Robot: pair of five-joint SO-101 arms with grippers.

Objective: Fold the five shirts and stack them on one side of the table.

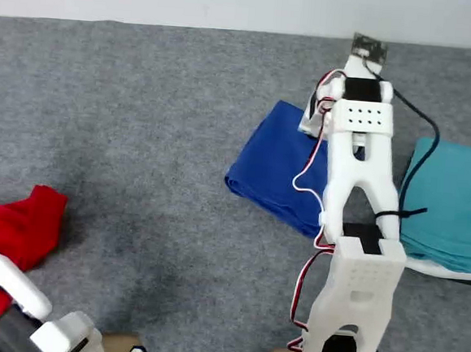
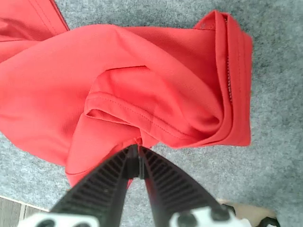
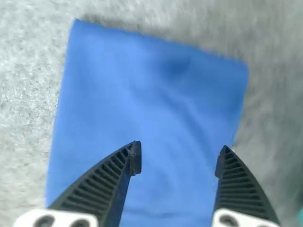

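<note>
A crumpled red shirt (image 1: 19, 232) lies at the table's left edge; in the left wrist view the red shirt (image 2: 128, 90) spreads in loose folds, and my left gripper (image 2: 138, 158) is shut on a fold at its near edge. A folded blue shirt (image 1: 279, 165) lies right of centre. My right gripper (image 3: 180, 158) hangs open above the blue shirt (image 3: 151, 109), its fingers apart over the cloth with nothing between them. The right arm (image 1: 356, 194) stretches over the blue shirt's right side. A folded teal shirt (image 1: 454, 201) lies at the right edge on something white.
Grey carpet-like cloth (image 1: 158, 121) covers the table. A wide bare stretch lies between the red shirt and the blue shirt. A pale wall (image 1: 233, 4) runs along the far edge. Cables (image 1: 416, 158) trail off the right arm toward the teal shirt.
</note>
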